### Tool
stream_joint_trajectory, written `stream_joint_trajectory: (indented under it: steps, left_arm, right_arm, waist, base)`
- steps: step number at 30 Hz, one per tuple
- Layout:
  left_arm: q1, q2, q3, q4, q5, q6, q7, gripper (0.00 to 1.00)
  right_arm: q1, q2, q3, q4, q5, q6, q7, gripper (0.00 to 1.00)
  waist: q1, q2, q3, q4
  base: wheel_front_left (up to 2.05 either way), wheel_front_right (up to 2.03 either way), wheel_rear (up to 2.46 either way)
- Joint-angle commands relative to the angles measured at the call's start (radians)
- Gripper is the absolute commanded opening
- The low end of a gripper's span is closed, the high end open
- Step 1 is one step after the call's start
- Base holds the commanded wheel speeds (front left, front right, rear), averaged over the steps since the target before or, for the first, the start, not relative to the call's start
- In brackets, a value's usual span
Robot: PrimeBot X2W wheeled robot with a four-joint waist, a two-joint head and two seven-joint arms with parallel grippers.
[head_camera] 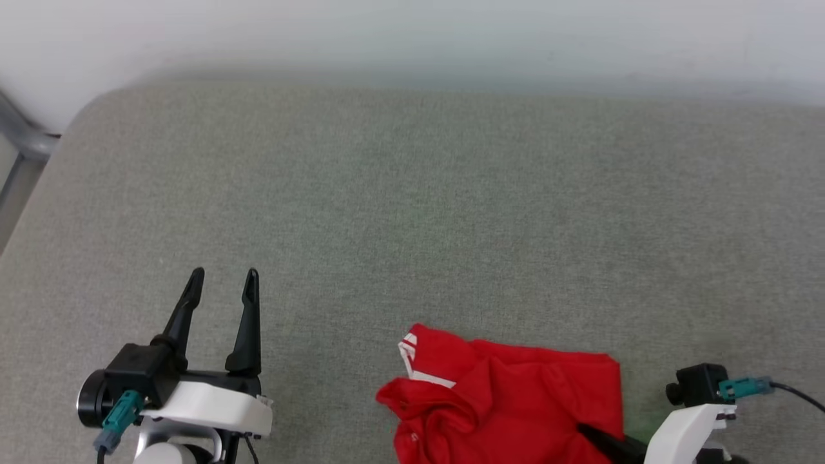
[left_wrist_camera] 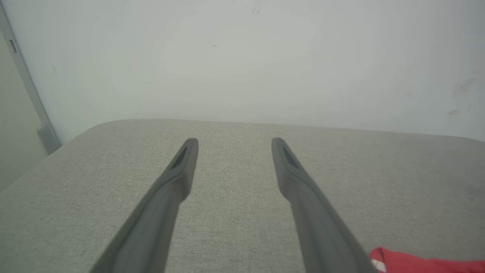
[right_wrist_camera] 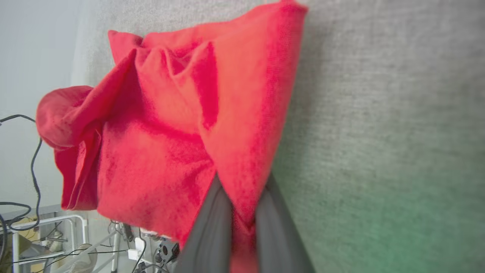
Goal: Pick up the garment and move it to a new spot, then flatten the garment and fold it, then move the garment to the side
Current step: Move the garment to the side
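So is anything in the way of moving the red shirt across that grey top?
Nothing visible is. The right end effector is shut on the garment, and the grey surface ahead of it shows no other object.

Light was bright, even and diffuse: no glare, shadows faint. Head view: wall (head_camera: 412, 38) and far edge of the grey surface (head_camera: 412, 193) looked soft. A green cast stained that surface at the right wrist view's lower right. My left fingers (left_wrist_camera: 151, 223) blurred near the lens; the close garment (right_wrist_camera: 159, 144) was soft, oversaturated.
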Motion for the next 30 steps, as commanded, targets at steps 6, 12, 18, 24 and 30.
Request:
stream_joint_trajectory:
  steps: [6,12,18,24,30]
  left_arm:
    - [0.050,-0.014,0.009,-0.004,0.018,-0.006,-0.002,1.00]
    - [0.063,-0.015,0.006,-0.026,0.025,-0.011,-0.002,1.00]
    - [0.055,-0.002,0.011,-0.061,0.033,-0.012,-0.002,1.00]
    - [0.013,0.024,-0.018,-0.082,0.042,-0.018,-0.002,1.00]
    - [-0.038,0.073,-0.045,-0.146,0.053,-0.024,0.027,1.00]
  right_arm:
    - [-0.018,-0.089,0.029,-0.083,-0.104,-0.001,-0.006,0.00]
    - [-0.060,-0.164,0.021,-0.147,-0.157,-0.001,0.023,0.00]
    - [-0.133,-0.174,0.011,-0.173,-0.188,-0.001,0.039,0.00]
    - [-0.198,-0.163,0.021,-0.152,-0.213,-0.001,0.006,0.00]
    - [-0.323,-0.199,0.042,-0.094,-0.270,-0.001,-0.056,0.00]
  waist:
    - [-0.0001,0.0000,-0.081,-0.085]
    - [-0.0001,0.0000,-0.078,-0.221]
    - [-0.0001,0.0000,-0.020,-0.391]
    - [-0.0001,0.0000,0.056,-0.480]
    - [-0.0001,0.0000,0.160,-0.533]
  base:
    - [0.00,0.00,0.00]
    - [0.00,0.00,0.00]
    - [0.00,0.00,0.00]
    - [0.00,0.00,0.00]
    - [0.00,0.00,0.00]
